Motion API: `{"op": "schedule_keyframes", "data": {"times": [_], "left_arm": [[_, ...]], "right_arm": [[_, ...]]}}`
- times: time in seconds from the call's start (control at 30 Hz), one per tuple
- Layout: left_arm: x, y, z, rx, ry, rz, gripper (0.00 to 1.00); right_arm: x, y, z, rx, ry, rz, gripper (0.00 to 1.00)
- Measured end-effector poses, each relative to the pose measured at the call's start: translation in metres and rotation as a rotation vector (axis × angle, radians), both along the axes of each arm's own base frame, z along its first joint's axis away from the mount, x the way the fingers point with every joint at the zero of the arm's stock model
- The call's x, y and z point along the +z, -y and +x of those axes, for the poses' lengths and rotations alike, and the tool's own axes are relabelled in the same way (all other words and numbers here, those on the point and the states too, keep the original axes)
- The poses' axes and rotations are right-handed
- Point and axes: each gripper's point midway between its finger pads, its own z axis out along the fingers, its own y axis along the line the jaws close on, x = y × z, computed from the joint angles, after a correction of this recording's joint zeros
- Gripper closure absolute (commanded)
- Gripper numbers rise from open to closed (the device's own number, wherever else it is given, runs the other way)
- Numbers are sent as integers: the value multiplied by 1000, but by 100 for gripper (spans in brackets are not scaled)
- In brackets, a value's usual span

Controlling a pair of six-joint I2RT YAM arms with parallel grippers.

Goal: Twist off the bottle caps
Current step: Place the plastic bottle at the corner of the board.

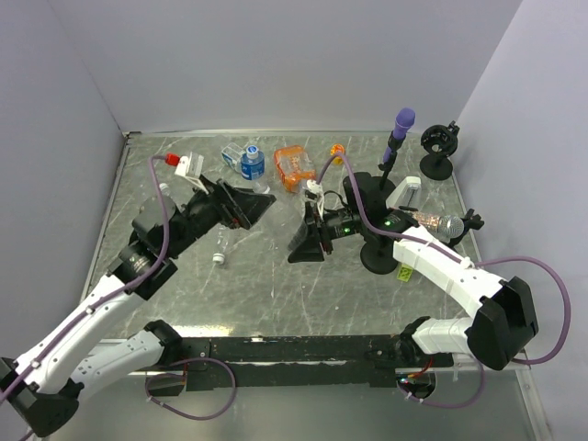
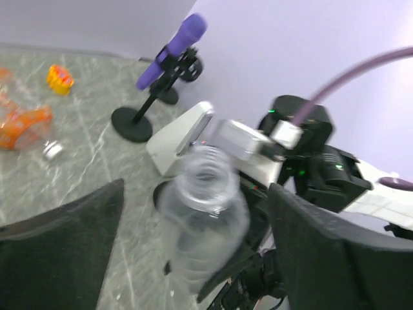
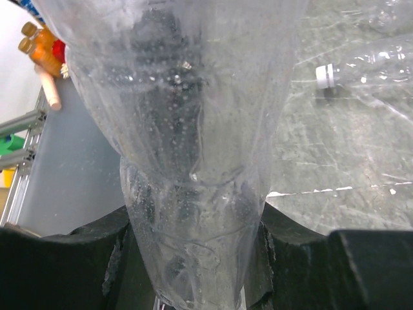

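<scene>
Arms reached inward from both near corners of the grey marbled counter and met near its middle. The left arm stretched up and to the right, its wrist turned so the left fingers pointed toward the right arm. The right arm had its elbow out at the near right and its forearm reaching left.

No writing could be read anywhere. A standing bottle at the back wore a blue label too small to make out, and a crushed orange bottle lay near it.

The left fingers were spread wide, 1 on either side of a clear bottle, with a gap showing on both sides. That bottle's neck stood open, with no cap on it. The right fingers pinched the same clear bottle around a narrow part of its body.

Of the bottle caps, 1 white cap sat on another clear bottle lying on the counter. 1 blue cap topped the blue-labelled bottle.
</scene>
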Motion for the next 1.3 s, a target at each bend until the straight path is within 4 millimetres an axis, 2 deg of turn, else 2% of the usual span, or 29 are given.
{"op": "schedule_keyframes", "data": {"times": [0.07, 0.13, 0.53, 0.67, 0.7, 0.77, 0.87, 0.93, 0.97, 1.0, 1.03, 1.1, 1.13, 1.3], "left_arm": [[-10, -4, 9, 2, -37, 27, 28], [-17, -6, 15, -13, -77, 30, 31], [-16, 2, 6, -121, -98, 18, 39], [-16, 5, 5, -138, -101, 13, 46], [-16, 5, 4, -141, -100, 13, 48], [-15, 5, 4, -144, -96, 13, 62], [-13, 5, 3, -148, -82, 18, 76], [-12, 5, 2, -152, -74, 23, 95], [-12, 5, 2, -153, -73, 23, 99], [-12, 5, 2, -154, -72, 25, 99], [-12, 5, 2, -155, -72, 26, 99], [-13, 5, 2, -153, -74, 32, 99], [-13, 5, 2, -152, -72, 36, 99], [-27, -5, 7, -94, -106, 112, 99]], "right_arm": [[0, 0, -2, 15, 1, 3, 74], [-2, 1, -3, 14, -7, -4, 74], [-5, 4, -8, 29, -16, -16, 75], [-6, 4, -9, 35, -24, -19, 75], [-6, 4, -10, 35, -25, -20, 75], [-7, 5, -10, 35, -27, -22, 75], [-8, 5, -10, 34, -34, -27, 74], [-8, 5, -10, 33, -34, -28, 72], [-8, 5, -10, 33, -35, -28, 70], [-8, 5, -10, 33, -36, -28, 64], [-8, 5, -10, 34, -36, -28, 54], [-8, 5, -10, 34, -36, -28, 24], [-8, 5, -10, 35, -37, -28, 1], [0, 5, -8, 43, -15, -14, 1]]}}
